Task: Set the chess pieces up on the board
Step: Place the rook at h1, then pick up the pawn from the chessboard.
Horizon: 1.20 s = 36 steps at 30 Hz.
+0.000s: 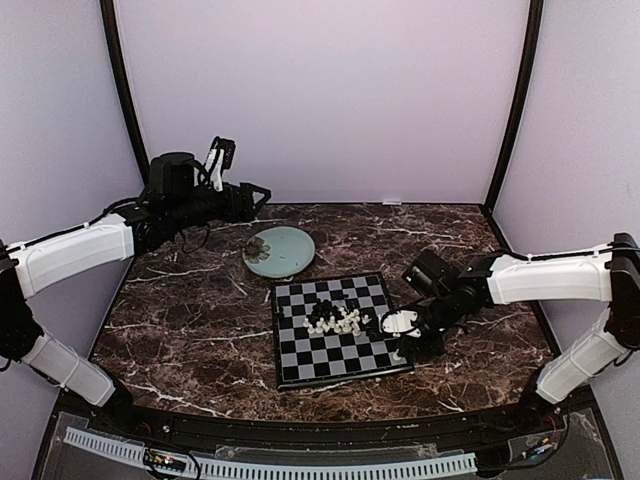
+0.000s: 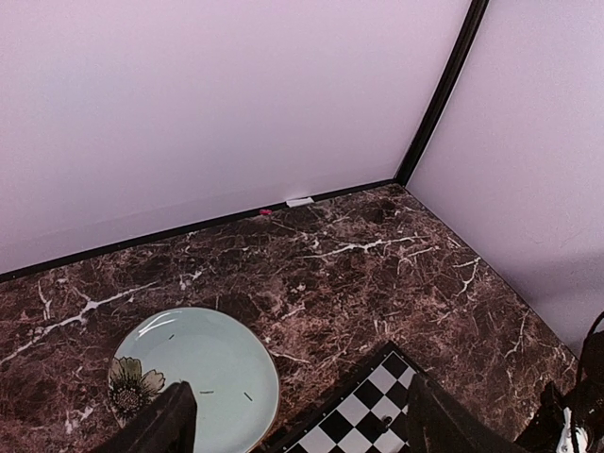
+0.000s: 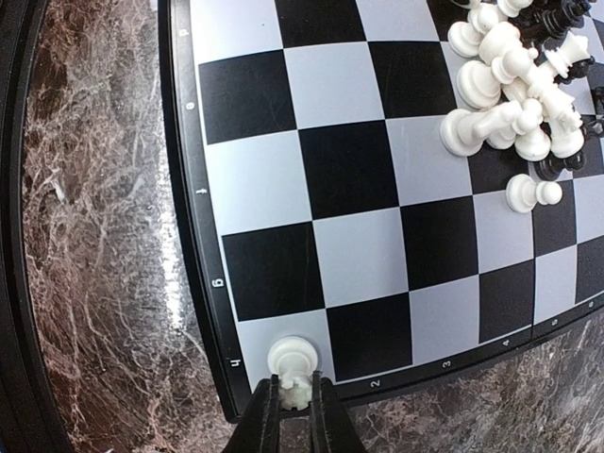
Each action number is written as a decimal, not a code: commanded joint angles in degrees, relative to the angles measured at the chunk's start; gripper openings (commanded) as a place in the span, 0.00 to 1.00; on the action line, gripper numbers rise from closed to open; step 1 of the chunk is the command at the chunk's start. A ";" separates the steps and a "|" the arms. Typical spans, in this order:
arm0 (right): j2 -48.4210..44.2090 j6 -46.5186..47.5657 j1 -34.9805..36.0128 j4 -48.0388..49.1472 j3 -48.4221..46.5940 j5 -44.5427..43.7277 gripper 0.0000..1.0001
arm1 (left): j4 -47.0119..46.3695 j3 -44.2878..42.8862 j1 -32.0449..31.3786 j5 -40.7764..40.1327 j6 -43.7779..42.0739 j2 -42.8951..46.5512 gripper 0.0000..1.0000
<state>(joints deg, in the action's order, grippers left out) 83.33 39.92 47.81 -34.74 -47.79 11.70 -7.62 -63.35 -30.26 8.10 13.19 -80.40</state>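
The chequered board point(image 1: 300, 350) lies at the table's middle. A heap of white and black chess pieces point(image 1: 335, 318) lies toppled near its centre. My right gripper point(image 1: 400, 325) is at the board's right edge. In the right wrist view it point(image 3: 295, 389) is shut on a white rook point(image 3: 293, 361) that stands on a white corner square of the board point(image 3: 274, 179). The heap point(image 3: 510, 94) lies at the upper right, with a lone white pawn point(image 3: 531, 192) beside it. My left gripper point(image 1: 262, 195) is open and empty, high over the far left, its jaws point(image 2: 297, 415) wide apart.
A round pale green plate point(image 1: 280, 250) with a flower print sits behind the board, touching no piece; it also shows in the left wrist view point(image 2: 208, 368) next to the board's far corner point(image 2: 363, 415). Lilac walls enclose the marble table.
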 commanded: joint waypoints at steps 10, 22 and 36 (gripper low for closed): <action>0.20 0.06 1.14 -1.00 -1.97 0.13 0.24 | -0.21 0.25 -0.06 -0.10 -0.45 1.39 0.79; 2.37 -1.91 -7.35 -5.95 -18.95 7.16 0.31 | 0.12 0.06 -0.04 -0.27 -0.66 1.86 0.79; 17.87 -3.10 -8.23 -0.90 -26.79 6.42 0.32 | 0.25 0.18 -0.06 -1.63 -0.97 3.12 0.79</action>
<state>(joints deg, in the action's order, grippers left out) 100.49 36.95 38.96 -36.49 -72.05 17.04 -7.40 -63.35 -30.26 6.81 12.69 -79.57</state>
